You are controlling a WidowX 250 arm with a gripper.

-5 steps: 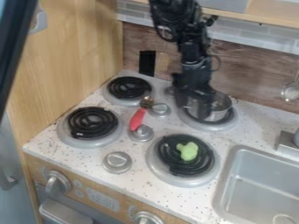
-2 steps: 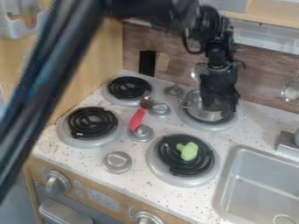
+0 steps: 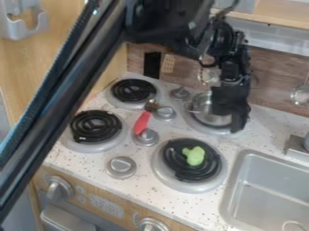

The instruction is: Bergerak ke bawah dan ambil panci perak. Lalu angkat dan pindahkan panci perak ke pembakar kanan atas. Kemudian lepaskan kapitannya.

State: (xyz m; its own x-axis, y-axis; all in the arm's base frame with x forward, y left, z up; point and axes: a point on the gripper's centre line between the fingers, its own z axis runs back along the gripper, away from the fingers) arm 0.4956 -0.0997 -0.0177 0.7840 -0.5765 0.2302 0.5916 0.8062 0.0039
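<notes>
The silver pot (image 3: 204, 104) was at the far right burner (image 3: 205, 129), its right part hidden behind the black gripper (image 3: 234, 110). The gripper hung down over that side of the pot; how far open it was, and whether it had hold of the pot, could not be told. Nor could it be told whether the pot's base rested on the burner. The arm (image 3: 169, 22) came in across the top edge, and a long black bar (image 3: 66, 90) slanted over the left side of the view.

A light green toy (image 3: 194, 155) lay on the near right burner (image 3: 177, 170). A utensil with a red handle (image 3: 142, 122) lay between the left and right burners, among the grey knobs (image 3: 121, 167) on the speckled stovetop (image 3: 151, 191). The far left burner (image 3: 133, 90) and the near left burner (image 3: 95, 126) had black coils. The grey sink (image 3: 265, 187) was at the near right, and a metal strainer (image 3: 300, 94) hung by the far wall (image 3: 271, 85), at the right edge.
</notes>
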